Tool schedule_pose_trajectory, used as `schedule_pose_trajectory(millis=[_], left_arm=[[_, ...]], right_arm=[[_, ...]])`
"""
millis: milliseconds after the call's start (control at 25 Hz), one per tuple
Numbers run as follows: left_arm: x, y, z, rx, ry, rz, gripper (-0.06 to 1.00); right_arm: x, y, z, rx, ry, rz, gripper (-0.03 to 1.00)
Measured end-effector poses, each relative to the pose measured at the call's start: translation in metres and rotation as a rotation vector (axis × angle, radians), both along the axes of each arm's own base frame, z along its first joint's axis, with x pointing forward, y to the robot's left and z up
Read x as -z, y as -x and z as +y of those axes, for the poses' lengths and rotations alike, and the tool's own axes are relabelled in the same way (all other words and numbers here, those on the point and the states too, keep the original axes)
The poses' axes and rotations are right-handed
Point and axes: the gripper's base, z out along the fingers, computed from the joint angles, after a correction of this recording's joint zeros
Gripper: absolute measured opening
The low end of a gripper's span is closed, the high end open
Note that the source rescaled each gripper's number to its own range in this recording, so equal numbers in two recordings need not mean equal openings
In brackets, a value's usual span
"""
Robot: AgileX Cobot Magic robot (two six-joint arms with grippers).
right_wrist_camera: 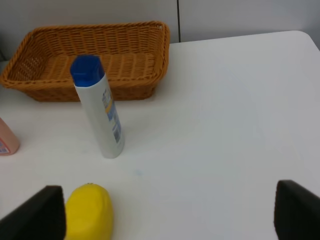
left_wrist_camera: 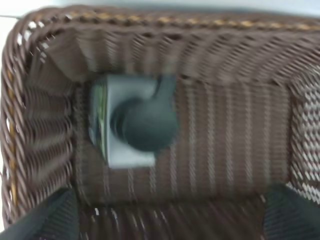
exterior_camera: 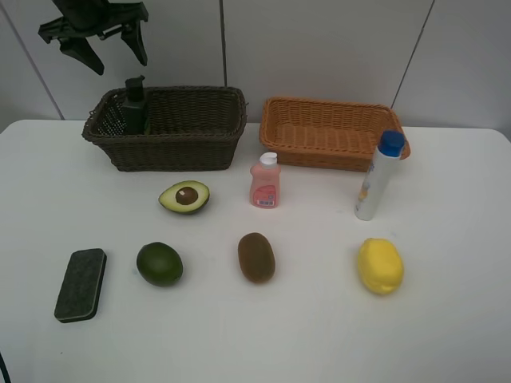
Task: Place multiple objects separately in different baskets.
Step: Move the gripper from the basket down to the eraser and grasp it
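The dark green pump bottle (exterior_camera: pixel 133 108) (left_wrist_camera: pixel 135 125) stands upright in the left end of the dark brown basket (exterior_camera: pixel 184 148) (left_wrist_camera: pixel 225 45). My left gripper (exterior_camera: pixel 112 54) (left_wrist_camera: pixel 170 225) hangs open above it, holding nothing. On the table lie the halved avocado (exterior_camera: pixel 184 196), green avocado (exterior_camera: pixel 159 263), kiwi (exterior_camera: pixel 256 257), lemon (exterior_camera: pixel 380 266) (right_wrist_camera: pixel 90 212) and eraser block (exterior_camera: pixel 81 285). The pink bottle (exterior_camera: pixel 264 182) (right_wrist_camera: pixel 6 140) and blue-capped tube (exterior_camera: pixel 377 175) (right_wrist_camera: pixel 100 110) stand upright before the empty orange basket (exterior_camera: pixel 327 136) (right_wrist_camera: pixel 90 55). My right gripper (right_wrist_camera: pixel 167 215) is open near the lemon and empty.
Both baskets sit side by side at the back of the white table (exterior_camera: pixel 447 335), against a grey panelled wall. The right arm does not show in the high view.
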Motion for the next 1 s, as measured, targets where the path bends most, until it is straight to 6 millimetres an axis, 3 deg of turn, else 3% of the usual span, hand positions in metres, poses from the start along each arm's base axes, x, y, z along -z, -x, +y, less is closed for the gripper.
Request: schedule_pose_trajectory(millis=[240, 400, 520, 640, 760, 880, 1000], left_arm=[[-0.035, 0.078, 0.000, 0.026, 0.001, 0.068, 0.94], [-0.045, 0.140, 0.006, 0.028, 0.000, 0.111, 0.94], [-0.041, 0.181, 0.011, 0.036, -0.005, 0.149, 0.94], [-0.025, 0.216, 0.014, 0.051, -0.012, 0.218, 0.94], [0.009, 0.244, 0.018, 0.078, -0.028, 0.346, 0.94], [0.044, 0.262, 0.019, 0.077, -0.026, 0.439, 0.94], [0.071, 0.265, 0.019, 0.052, -0.020, 0.435, 0.94]], right_arm=[[0.000, 0.000, 0.000, 0.000, 0.000, 0.000, 1.00], [0.000, 0.000, 0.000, 0.000, 0.000, 0.000, 1.00], [0.000, 0.000, 0.000, 0.000, 0.000, 0.000, 1.00], [0.000, 0.000, 0.000, 0.000, 0.000, 0.000, 1.00], [0.000, 0.000, 0.000, 0.000, 0.000, 0.000, 1.00], [0.000, 0.000, 0.000, 0.000, 0.000, 0.000, 1.00], [0.000, 0.000, 0.000, 0.000, 0.000, 0.000, 1.00]])
